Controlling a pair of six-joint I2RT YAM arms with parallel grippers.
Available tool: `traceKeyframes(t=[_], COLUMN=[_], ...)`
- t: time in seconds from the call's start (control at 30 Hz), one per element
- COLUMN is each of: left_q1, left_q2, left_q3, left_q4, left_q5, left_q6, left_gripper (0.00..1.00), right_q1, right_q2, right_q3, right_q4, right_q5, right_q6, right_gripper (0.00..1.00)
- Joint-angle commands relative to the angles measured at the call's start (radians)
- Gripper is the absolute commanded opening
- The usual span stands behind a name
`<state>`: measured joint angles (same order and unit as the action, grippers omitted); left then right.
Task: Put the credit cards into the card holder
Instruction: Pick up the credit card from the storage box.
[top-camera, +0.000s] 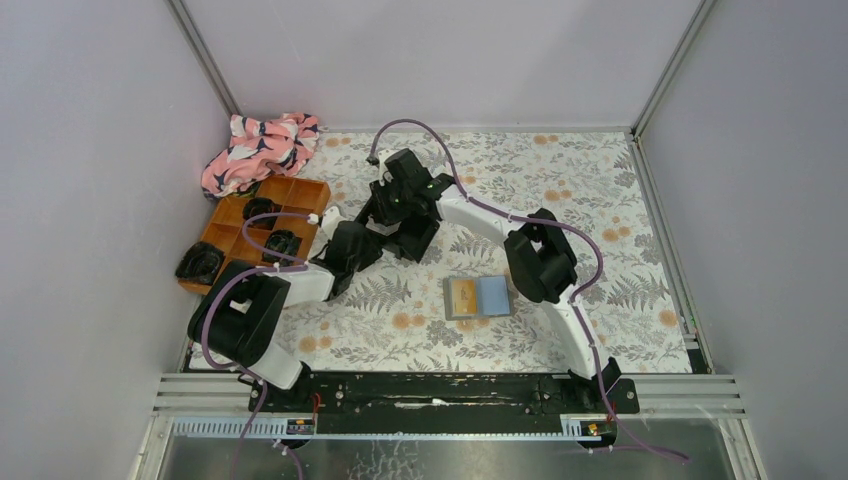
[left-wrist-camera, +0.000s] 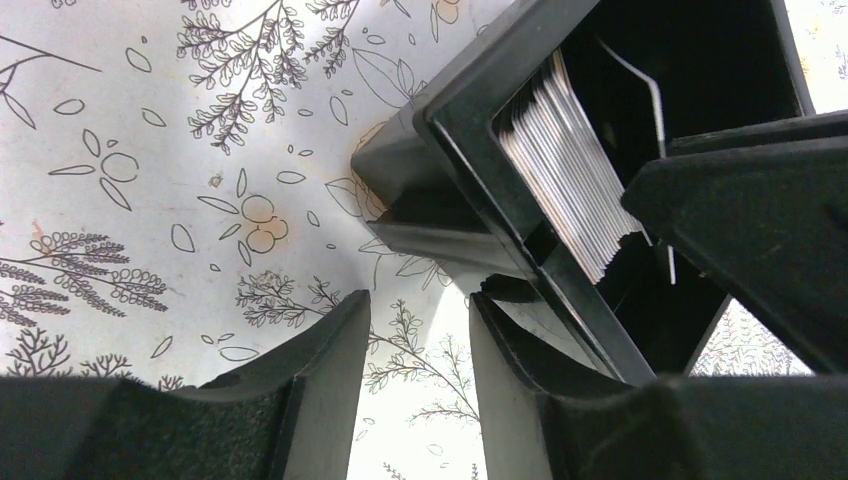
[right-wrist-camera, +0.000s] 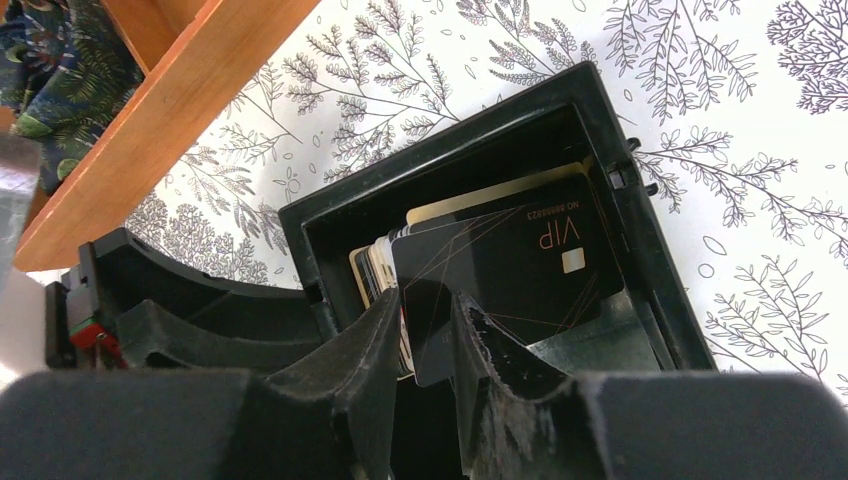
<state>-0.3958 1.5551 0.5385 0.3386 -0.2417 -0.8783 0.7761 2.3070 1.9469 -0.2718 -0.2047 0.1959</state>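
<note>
Left gripper (left-wrist-camera: 420, 310), jaws half apart with nothing between, sits at an outer corner of the black tray (left-wrist-camera: 395, 175). Inside it the credit cards (left-wrist-camera: 570, 170) stand on edge, the black VIP card (right-wrist-camera: 520, 260) foremost, long axis along the tray wall. Right gripper (right-wrist-camera: 425, 310), farther back, sits narrow astride that card's corner; whether it pinches is unclear. Card holder (top-camera: 477, 297) lies open, well apart to the tray's near-right, long axis crosswise
</note>
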Motion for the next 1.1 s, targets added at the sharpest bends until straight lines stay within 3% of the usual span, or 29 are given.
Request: traceKeyframes(t=[0.0, 0.17, 0.6, 1.07], left_q1=[0.015, 0.018, 0.020, 0.020], left_q2=[0.009, 0.006, -0.043, -0.176], left_q3=[0.023, 0.021, 0.019, 0.007], left_q4=[0.059, 0.057, 0.022, -0.046], left_q5=[0.010, 0.012, -0.001, -0.016], left_q6=[0.021, 0.022, 0.035, 0.074], left_gripper=[0.49, 0.48, 0.48, 0.53], right_q1=[0.009, 0.009, 0.013, 0.017], right_q2=[-0.082, -0.096, -0.151, -0.267], right_q3=[-0.006, -0.012, -0.061, -0.133], right_q4=[0.000, -0.001, 0.005, 0.029], right_q5=[-0.043, -0.035, 0.108, 0.239], right_q6=[0.022, 0.017, -0.034, -0.106], right_gripper=[0.30, 0.26, 0.05, 0.00])
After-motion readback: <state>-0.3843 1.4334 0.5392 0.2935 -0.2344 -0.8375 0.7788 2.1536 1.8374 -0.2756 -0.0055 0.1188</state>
